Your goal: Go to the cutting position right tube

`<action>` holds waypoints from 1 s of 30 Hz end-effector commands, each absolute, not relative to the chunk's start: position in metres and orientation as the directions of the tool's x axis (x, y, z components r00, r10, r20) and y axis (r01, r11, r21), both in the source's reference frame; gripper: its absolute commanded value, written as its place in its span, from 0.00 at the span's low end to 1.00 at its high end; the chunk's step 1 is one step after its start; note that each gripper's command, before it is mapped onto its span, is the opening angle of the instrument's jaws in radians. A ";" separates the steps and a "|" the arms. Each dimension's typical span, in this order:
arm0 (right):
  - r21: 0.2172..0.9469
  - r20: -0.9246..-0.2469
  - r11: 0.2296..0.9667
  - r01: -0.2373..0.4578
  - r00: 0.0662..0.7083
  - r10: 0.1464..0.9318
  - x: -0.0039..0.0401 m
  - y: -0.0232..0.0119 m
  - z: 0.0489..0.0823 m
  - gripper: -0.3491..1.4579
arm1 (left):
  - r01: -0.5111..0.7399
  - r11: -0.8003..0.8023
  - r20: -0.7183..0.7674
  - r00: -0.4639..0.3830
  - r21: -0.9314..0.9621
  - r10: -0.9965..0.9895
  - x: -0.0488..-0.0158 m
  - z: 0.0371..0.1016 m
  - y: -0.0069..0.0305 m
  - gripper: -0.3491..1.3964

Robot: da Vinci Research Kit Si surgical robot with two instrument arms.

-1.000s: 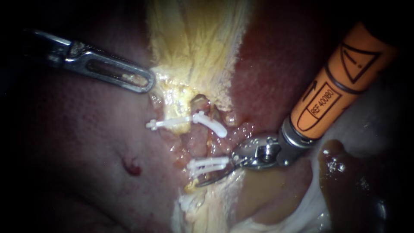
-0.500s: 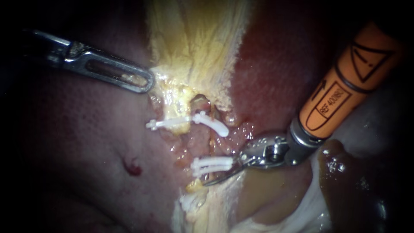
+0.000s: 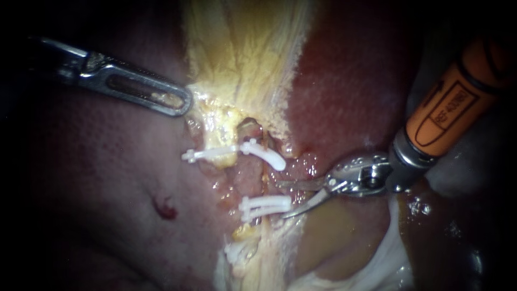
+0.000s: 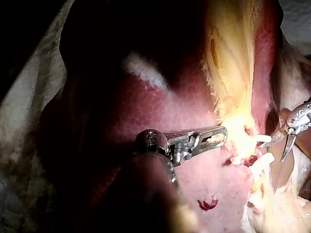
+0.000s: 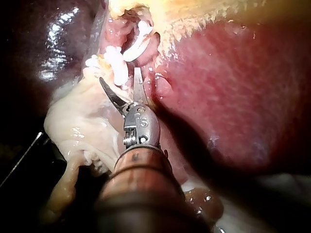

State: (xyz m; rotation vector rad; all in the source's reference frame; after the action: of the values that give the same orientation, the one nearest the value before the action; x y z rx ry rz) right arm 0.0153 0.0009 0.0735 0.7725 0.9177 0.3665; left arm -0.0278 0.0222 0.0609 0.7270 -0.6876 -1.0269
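Note:
In the endoscope view a pinkish tube (image 3: pixel 246 180) runs between an upper white clip (image 3: pixel 264 155) and a lower pair of white clips (image 3: pixel 264 206). My right instrument (image 3: pixel 280 200) has two thin blades standing open just right of the lower clips, the straight one level with the tube. The right wrist view shows the same open blades (image 5: pixel 119 75) just short of the clips (image 5: pixel 116 65). My left instrument (image 3: pixel 186 102) has slotted jaws shut on the edge of the yellowish gallbladder (image 3: pixel 242 54); they also show in the left wrist view (image 4: pixel 221 133).
Dark red liver (image 3: pixel 350 81) lies on both sides, with a small red mark (image 3: pixel 164 209) on its left lobe. Another clip (image 3: pixel 207 155) sits left of the tube and one more (image 3: pixel 234 252) lies below. Pale fatty tissue (image 3: pixel 377 264) sits under my right instrument.
My right instrument has drawn back to the right, its curved blade sliding out from under the lower clips, and both blades now show apart. The left instrument has held still.

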 end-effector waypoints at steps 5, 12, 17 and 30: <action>0.733 -0.570 0.680 0.031 0.573 0.589 0.0154 0.0010 0.0736 0.99 | 0.500 0.335 0.162 0.359 0.799 -0.919 -0.0278 0.0609 0.0222 0.00; 0.734 -0.573 0.678 0.029 0.562 0.596 0.0157 0.0014 0.0741 0.99 | 0.500 0.335 0.162 0.358 0.799 -0.919 -0.0278 0.0609 0.0222 0.00; 0.736 -0.577 0.676 0.031 0.550 0.603 0.0161 0.0015 0.0743 0.99 | 0.500 0.335 0.162 0.358 0.799 -0.919 -0.0278 0.0609 0.0222 0.00; 0.740 -0.583 0.672 0.032 0.528 0.618 0.0171 0.0018 0.0745 0.99 | 0.500 0.335 0.162 0.358 0.799 -0.920 -0.0279 0.0609 0.0222 0.00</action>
State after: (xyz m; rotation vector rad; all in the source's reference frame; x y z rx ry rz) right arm 0.0173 0.0018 0.0745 0.7751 0.9715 0.3986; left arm -0.0279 0.0222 0.0609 0.7270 -0.6879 -1.0267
